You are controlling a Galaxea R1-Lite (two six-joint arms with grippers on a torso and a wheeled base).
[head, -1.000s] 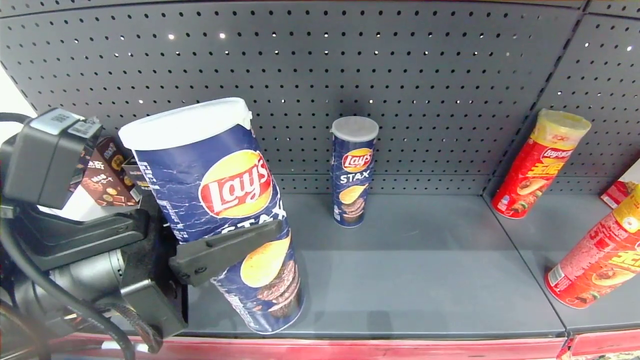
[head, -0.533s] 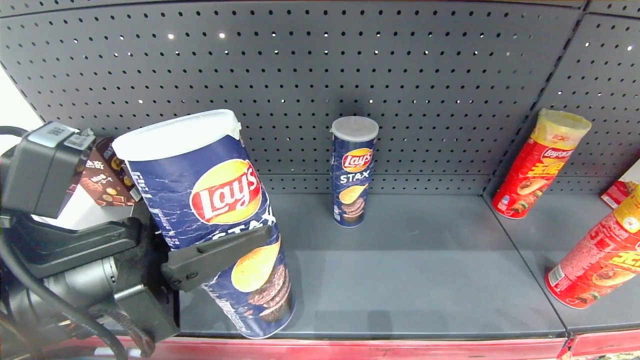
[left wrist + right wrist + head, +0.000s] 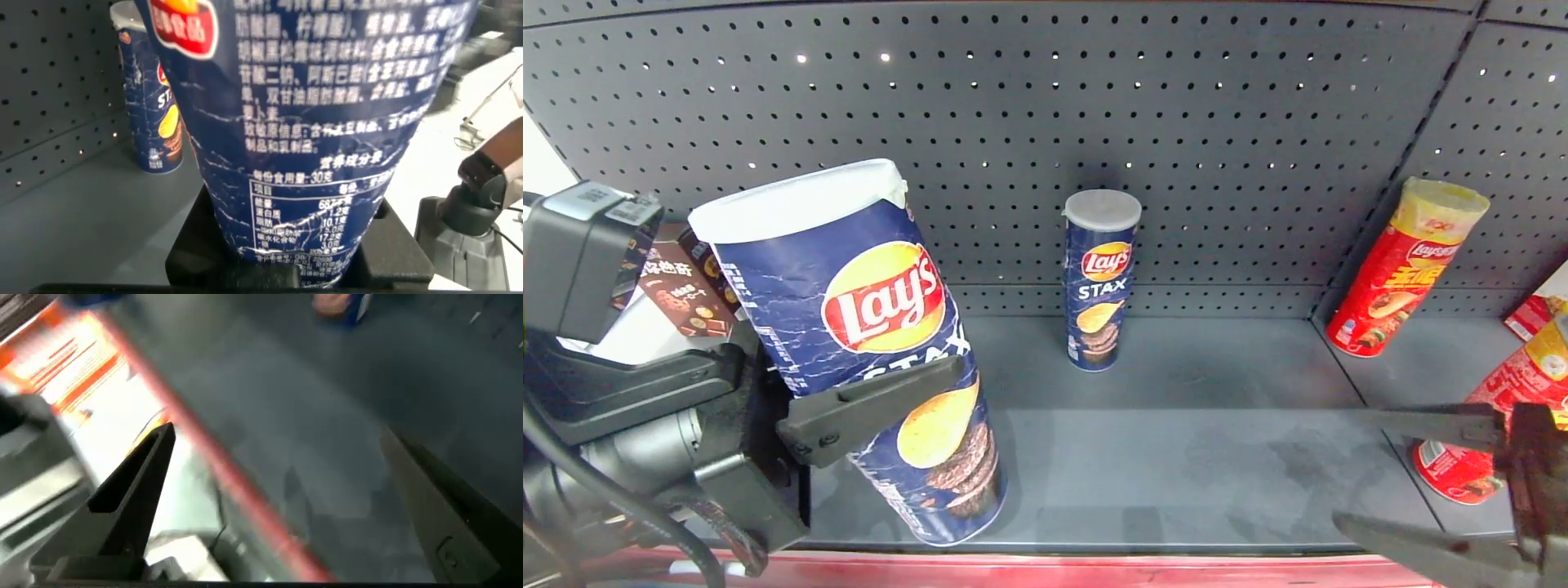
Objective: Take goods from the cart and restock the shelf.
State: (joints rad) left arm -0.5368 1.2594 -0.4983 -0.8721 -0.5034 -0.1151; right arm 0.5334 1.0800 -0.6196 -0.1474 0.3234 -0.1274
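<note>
Head view, lower left: left gripper (image 3: 874, 404) clamped around a tilted blue chip can (image 3: 849, 327), its base at the front edge of the grey shelf (image 3: 1176, 457), right gripper (image 3: 1352, 467) at lower right spread wide, empty; right gripper moving in, next likely reaching to the standing blue can, the left still holding.

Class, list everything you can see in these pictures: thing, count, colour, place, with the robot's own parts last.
Held chip can: one, dark blue, white lid, tilted at front left.
Standing chip can: one, dark blue, grey lid, upright at back middle.
Red chip cans: two, red, yellow tops, right bay.
Snack boxes: at least two, brown and dark, far left; one, red, right edge.
Shelf: one, grey, red front strip.
Pegboard: one, grey, behind the shelf.
Left claw: one, black, shut on the held chip can.
Right claw: one, black, open, front right.
</note>
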